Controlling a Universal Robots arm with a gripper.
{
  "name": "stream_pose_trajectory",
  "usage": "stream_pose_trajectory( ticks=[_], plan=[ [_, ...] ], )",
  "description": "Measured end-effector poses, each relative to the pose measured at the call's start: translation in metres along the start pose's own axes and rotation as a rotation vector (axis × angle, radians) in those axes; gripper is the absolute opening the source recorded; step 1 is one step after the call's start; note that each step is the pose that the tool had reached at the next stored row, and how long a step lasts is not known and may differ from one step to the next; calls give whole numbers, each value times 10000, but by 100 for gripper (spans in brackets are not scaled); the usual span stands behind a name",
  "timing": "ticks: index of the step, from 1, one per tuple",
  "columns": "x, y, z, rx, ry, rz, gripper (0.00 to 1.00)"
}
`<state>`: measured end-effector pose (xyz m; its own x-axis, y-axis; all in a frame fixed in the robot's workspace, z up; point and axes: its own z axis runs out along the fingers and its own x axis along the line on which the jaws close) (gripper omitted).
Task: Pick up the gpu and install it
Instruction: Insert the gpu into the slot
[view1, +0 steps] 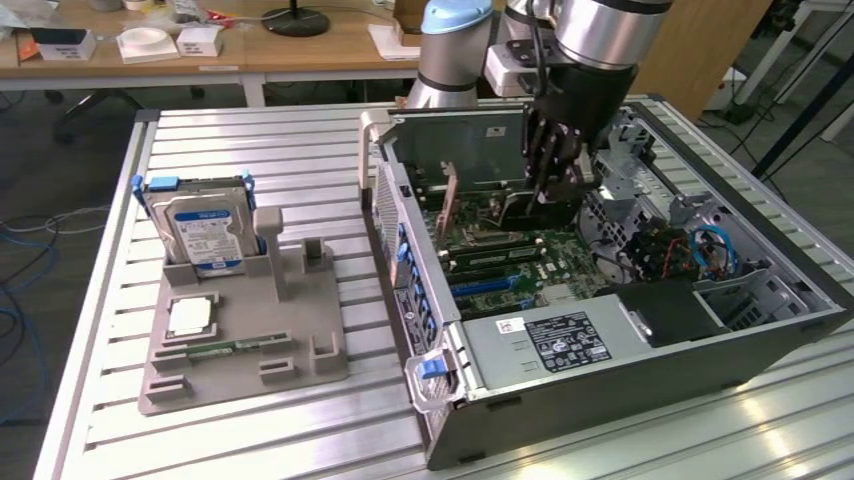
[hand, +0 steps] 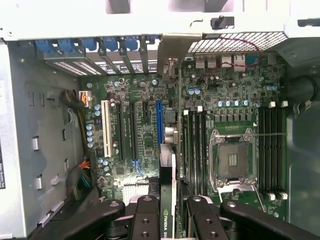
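The fingers (hand: 147, 217) are part-closed on the gpu (hand: 165, 220), held edge-on above the motherboard (hand: 145, 135) inside the case (view1: 561, 410), at one o'clock in the exterior view. Any tilt could miss the blue slot (hand: 159, 120) or jam the bracket. The wrist view shows this alignment; the exterior view shows the hard drive (view1: 200, 235) at nine o'clock on the desk (view1: 267, 440).

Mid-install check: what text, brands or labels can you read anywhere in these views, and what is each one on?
"NVIDIA", followed by letters that are cut off: on the green edge of the gpu, clamped in the gripper.
Blue-white label on the hard drive: print too small to read.
Black label on the power supply: print too small to read.
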<state>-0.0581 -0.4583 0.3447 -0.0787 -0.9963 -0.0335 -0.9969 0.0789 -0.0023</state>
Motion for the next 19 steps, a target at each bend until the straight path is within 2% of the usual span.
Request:
stream_pose_trajectory(
  ticks=[10,19],
  plan=[
    [20,-11,168,-1,1,3,26],
    [96,-15,292,0,0,5,26]
  ],
)
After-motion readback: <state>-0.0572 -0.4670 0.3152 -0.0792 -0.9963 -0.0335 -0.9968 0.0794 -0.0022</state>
